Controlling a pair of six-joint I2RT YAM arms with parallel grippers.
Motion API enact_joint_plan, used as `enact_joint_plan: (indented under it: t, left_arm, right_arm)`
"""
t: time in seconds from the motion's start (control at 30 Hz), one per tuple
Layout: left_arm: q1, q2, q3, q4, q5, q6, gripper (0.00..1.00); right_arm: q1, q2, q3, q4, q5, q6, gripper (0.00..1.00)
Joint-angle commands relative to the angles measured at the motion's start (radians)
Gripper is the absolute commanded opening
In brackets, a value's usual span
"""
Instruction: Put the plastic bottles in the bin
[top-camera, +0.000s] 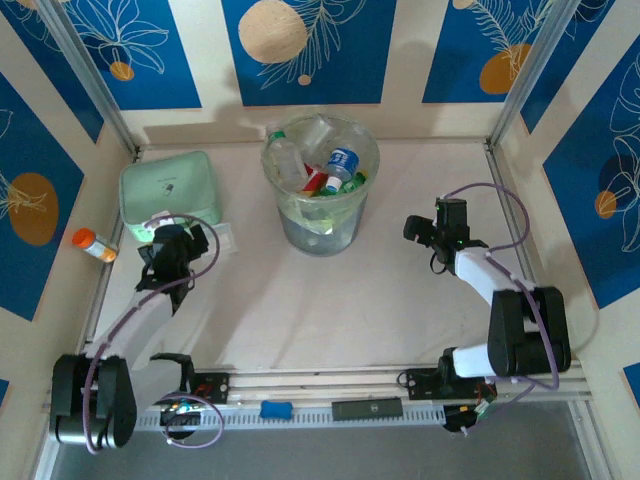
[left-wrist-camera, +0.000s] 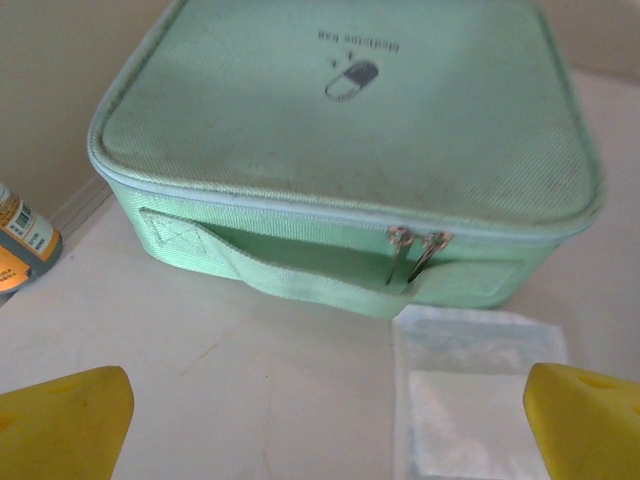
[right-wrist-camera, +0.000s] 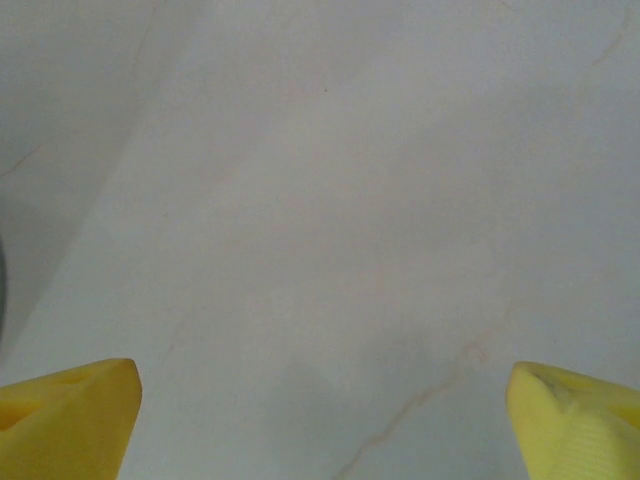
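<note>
- The bin (top-camera: 300, 232) stands at the far middle of the table (top-camera: 330, 300), near the back wall, between the two arms and apart from both.
- The plastic bottles (top-camera: 343, 161) lie heaped inside the bin: clear ones, one with a blue label, and a red and a green one lower down. I see one bottle out on the tabletop.
- The left claw (top-camera: 185, 240) (left-wrist-camera: 320, 430) is well above the table at the left. Its yellow fingers (left-wrist-camera: 65, 420) are spread wide with nothing between them.
- Just ahead of the left claw is a mint green zip case (top-camera: 168, 190) (left-wrist-camera: 350, 150) with a pill mark on its lid, its strap handle and two zip pulls facing the claw. It lies between that claw and the back left corner.
- A flat clear packet (left-wrist-camera: 478, 385) lies on the table in front of the case, touching or nearly touching its front edge.
- A small orange-capped bottle stands upright left of the case, close to the side wall.
- The right claw (top-camera: 430, 228) (right-wrist-camera: 320, 420) is to the right of the bin, well apart from it. Its fingers (right-wrist-camera: 575, 415) are spread over bare tabletop and hold nothing.
- A small blue piece (top-camera: 275, 409) and a black bar (top-camera: 367, 409) sit on the rail between the arm bases.
</note>
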Motion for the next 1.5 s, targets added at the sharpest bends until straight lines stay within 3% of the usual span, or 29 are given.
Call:
enact_joint_plan:
  t: [0.0, 0.17, 0.37, 0.5, 0.57, 0.67, 1.47]
  left_arm:
    - [0.009, 0.075, 0.010, 0.090, -0.005, 0.128, 1.00]
    - [0.007, 0.207, -0.017, 0.255, 0.051, 0.203, 1.00]
    - [-0.005, 0.309, -0.051, 0.521, 0.090, 0.277, 1.00]
    - [-0.017, 0.358, -0.003, 0.492, 0.163, 0.295, 1.00]
    - [-0.037, 0.429, -0.067, 0.674, 0.223, 0.334, 1.00]
    - [-0.051, 0.482, -0.180, 0.962, 0.177, 0.338, 1.00]
    - [-0.080, 0.482, -0.141, 0.890, 0.148, 0.363, 1.00]
  right_arm:
    - [-0.007, 0.088, 0.003, 0.228, 0.005, -0.096, 0.95]
    - [0.003, 0.136, -0.021, 0.357, 0.038, -0.163, 0.95]
    - [-0.007, 0.097, -0.172, 0.596, -0.035, -0.189, 0.99]
    - [-0.037, 0.095, -0.265, 0.755, -0.099, -0.174, 0.99]
    - [-0.034, 0.118, -0.290, 0.821, -0.095, -0.180, 0.99]
    - [-0.032, 0.115, -0.287, 0.809, -0.092, -0.180, 0.99]
    - [-0.027, 0.114, -0.290, 0.814, -0.088, -0.186, 0.99]
